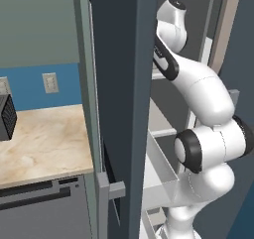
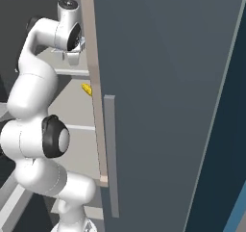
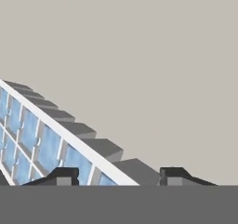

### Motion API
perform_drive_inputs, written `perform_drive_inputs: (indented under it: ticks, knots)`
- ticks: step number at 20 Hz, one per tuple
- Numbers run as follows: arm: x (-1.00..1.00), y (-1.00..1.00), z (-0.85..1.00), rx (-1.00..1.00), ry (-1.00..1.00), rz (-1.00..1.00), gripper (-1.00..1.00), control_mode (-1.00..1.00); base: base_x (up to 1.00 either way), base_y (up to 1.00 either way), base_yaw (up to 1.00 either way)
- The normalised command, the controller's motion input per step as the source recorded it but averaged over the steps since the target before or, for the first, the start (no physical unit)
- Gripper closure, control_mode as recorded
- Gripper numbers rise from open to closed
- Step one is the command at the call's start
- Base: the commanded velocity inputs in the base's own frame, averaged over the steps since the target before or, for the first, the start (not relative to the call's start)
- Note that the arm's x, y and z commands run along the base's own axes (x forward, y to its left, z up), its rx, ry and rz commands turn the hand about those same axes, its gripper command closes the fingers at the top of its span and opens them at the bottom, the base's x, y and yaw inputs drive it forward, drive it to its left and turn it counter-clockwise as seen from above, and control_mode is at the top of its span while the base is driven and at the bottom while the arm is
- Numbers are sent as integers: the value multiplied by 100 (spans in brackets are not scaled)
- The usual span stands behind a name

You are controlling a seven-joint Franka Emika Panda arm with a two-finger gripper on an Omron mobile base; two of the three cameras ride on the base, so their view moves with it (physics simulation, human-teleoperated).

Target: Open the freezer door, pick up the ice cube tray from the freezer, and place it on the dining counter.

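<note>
Fingertips (image 3: 65, 174) of your gripper (image 3: 118, 175) straddle the tray (image 3: 42, 144) rim on the freezer (image 1: 198, 44) shelf, half closed, grip not confirmed, and it looks light, stiff, slick plastic, so pinch that long white edge and keep it level.

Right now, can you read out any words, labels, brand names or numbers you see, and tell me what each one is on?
No readable text anywhere.
The freezer door and the plain door: no print shows.
The ice cube tray: no label.
The wall outlet and the dark appliance: no markings readable.
</note>
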Motion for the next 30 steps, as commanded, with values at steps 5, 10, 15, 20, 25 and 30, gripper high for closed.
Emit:
perform_drive_inputs:
  ticks: [5,10,15,20,25,30]
  knots:
    - [-13,0,2,3,-9,0,100,-100,0,0,0]
    - [-33,0,7,6,-23,0,100,-100,0,0,0]
    - [-22,0,1,7,-25,0,100,-100,0,0,0]
    - [-4,0,6,10,-20,0,100,-100,0,0,0]
    - [0,0,20,11,-14,0,100,-100,0,0,0]
    - [-18,0,26,9,-5,0,100,-100,0,0,0]
